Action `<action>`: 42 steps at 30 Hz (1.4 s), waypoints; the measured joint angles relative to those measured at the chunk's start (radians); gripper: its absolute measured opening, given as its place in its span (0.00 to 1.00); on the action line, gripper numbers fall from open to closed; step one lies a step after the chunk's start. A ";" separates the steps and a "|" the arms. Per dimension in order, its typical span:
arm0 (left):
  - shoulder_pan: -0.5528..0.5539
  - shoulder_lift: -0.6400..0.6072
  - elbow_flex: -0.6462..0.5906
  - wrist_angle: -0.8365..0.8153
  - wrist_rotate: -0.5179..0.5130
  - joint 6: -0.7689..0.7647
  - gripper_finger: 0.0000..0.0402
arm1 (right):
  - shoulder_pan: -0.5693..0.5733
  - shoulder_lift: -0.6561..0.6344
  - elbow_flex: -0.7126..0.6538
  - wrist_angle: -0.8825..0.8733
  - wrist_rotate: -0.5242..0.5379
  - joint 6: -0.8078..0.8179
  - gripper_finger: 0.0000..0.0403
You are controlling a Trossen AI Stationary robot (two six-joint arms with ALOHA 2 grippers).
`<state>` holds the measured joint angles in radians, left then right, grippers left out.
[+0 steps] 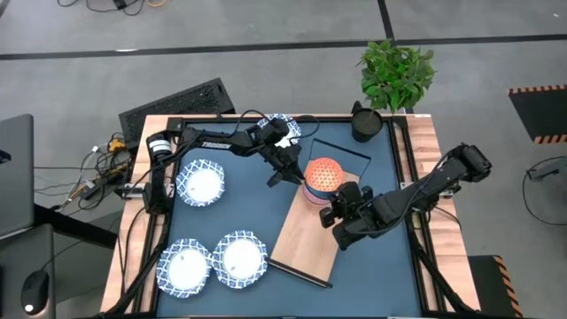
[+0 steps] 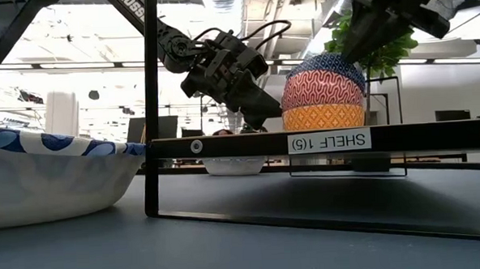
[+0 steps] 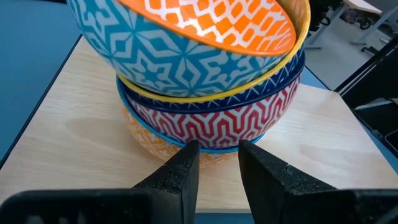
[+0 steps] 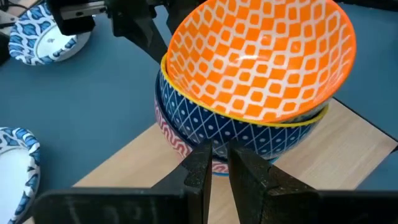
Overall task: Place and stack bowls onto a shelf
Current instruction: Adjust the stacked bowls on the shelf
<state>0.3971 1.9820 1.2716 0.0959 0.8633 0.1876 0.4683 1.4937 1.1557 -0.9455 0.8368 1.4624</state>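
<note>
Left arm reached in from table's far-left side, elbow bent, wrist angled down. Left gripper (image 1: 282, 174) low, fingers (image 3: 180, 177) narrowly parted, nothing between them. Right arm stretched in from right side, forearm slanting low. Right gripper (image 1: 338, 215) pointed toward left one, fingers (image 4: 198, 168) narrowly parted, empty.

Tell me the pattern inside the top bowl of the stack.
Orange with a white grid of small squares, on the top bowl; right wrist view shows it best.

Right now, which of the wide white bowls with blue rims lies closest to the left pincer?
The one at the table's far edge, partly hidden under the left arm just behind the left pincer. The other three lie farther off toward the table's left and near-left side.
</note>
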 joint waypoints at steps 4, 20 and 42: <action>-0.010 0.000 0.000 0.001 -0.014 0.002 0.24 | 0.000 0.000 0.000 0.003 -0.001 -0.001 0.20; -0.032 0.000 0.000 0.004 -0.059 -0.007 0.24 | -0.006 0.001 -0.022 0.049 -0.034 -0.050 0.20; -0.031 -0.158 0.001 -0.120 -0.075 -0.014 0.24 | -0.005 0.001 -0.022 0.056 -0.052 -0.075 0.20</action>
<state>0.3657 1.8242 1.2727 -0.0240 0.7881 0.1731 0.4637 1.4948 1.1339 -0.8894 0.7844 1.3876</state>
